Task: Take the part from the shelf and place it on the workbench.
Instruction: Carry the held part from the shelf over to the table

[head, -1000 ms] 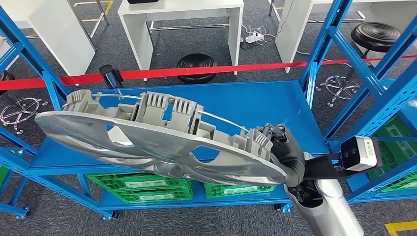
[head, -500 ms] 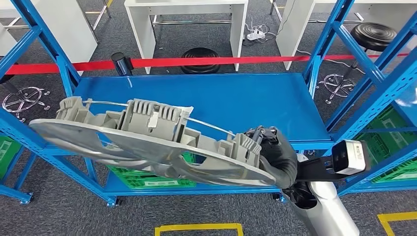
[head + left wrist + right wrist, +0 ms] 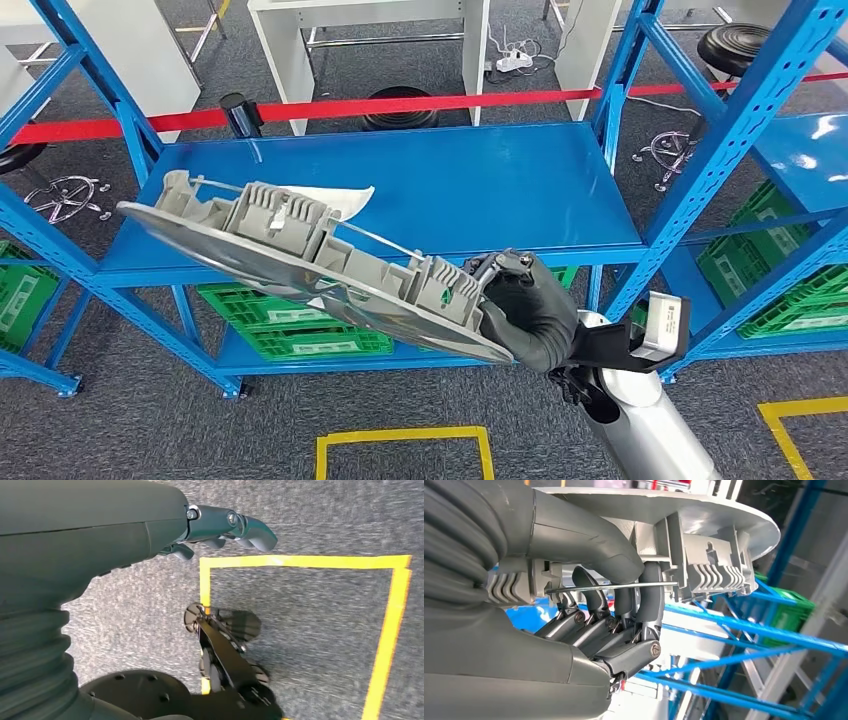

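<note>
Above the blue steel shelf [image 3: 480, 190], the right hand [image 3: 520, 305] grips the big silver-grey disc-shaped part [image 3: 300, 260] by its edge; carrying to the workbench comes next, calling for a turn.

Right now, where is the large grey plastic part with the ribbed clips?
In the head view the large grey plastic part is held by the right hand at its right end, tilted in front of the blue shelf, above the carpet.
</note>
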